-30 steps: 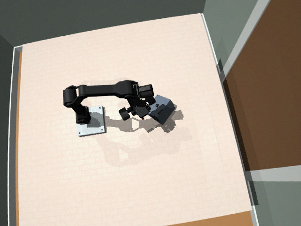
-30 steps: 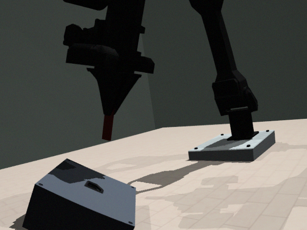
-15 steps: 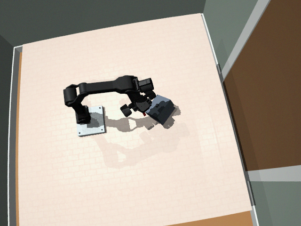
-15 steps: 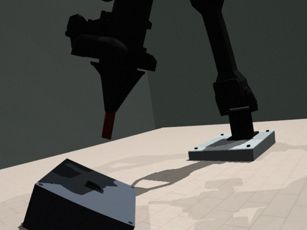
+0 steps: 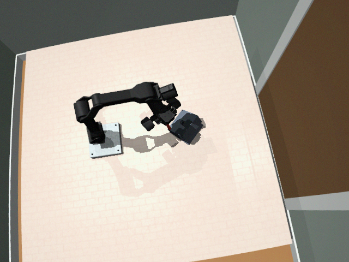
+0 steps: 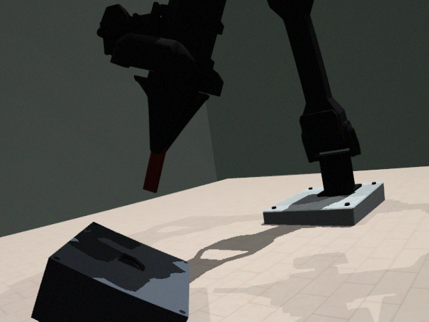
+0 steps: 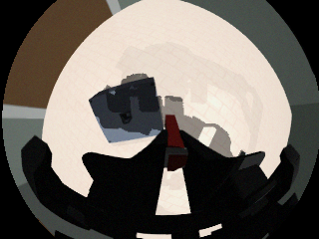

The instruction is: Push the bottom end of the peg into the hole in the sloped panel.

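The red peg [image 5: 168, 126] [image 6: 154, 172] [image 7: 172, 130] is held in the air, its free end pointing down and slightly tilted in the exterior view. My gripper [image 6: 158, 151] [image 7: 171, 133] is shut on its upper part. The peg's lower end is clear of the dark blue-grey sloped block [image 5: 194, 119] [image 6: 173, 287] [image 7: 107, 126], above and to one side of its face. The block's face has one hole [image 5: 182, 122] [image 6: 132, 261] [image 7: 126, 118], elongated in the exterior view. Arm shadows cover much of the face. The hole's inside is too dark to make out.
The arm's light metal base plate [image 5: 112, 151] [image 6: 366, 199] is bolted down behind the block in the exterior view. Small dark screws sit at the face's corners. Shadows of the arm fall across the table [image 5: 140, 225]. Walls stand beyond the table edges.
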